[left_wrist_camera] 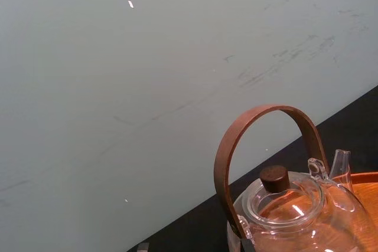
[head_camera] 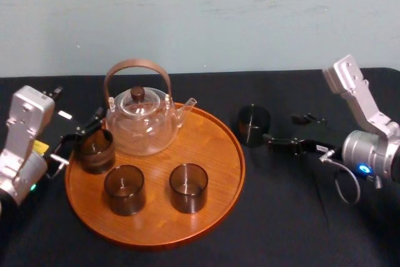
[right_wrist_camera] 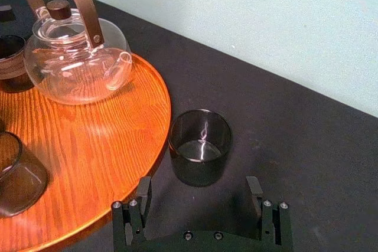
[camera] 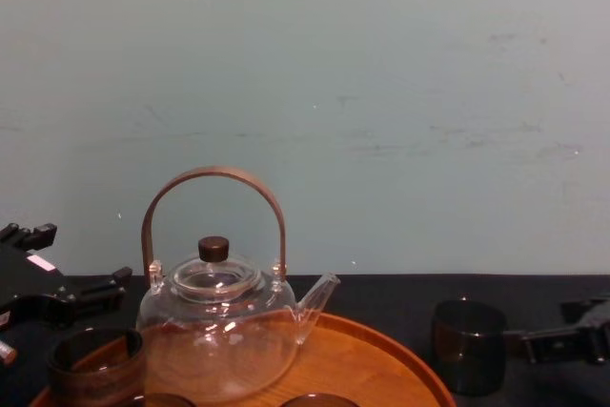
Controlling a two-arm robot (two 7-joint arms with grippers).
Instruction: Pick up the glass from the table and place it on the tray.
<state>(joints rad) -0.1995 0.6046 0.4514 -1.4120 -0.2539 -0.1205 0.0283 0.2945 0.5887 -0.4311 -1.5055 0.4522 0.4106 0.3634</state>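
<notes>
Now we are mid-approach: our right tool, spread wide, sits just short of the glass standing on the tabletop beside the tray, so next we advance and close, while our left tool seems idle near the left edge.

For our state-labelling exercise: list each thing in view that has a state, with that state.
glass, upright on the table, ungripped
teapot, upright on the tray, lid on
three other glasses, upright on the tray
right gripper, open, facing the glass
left gripper, open, at tray's left edge
</notes>
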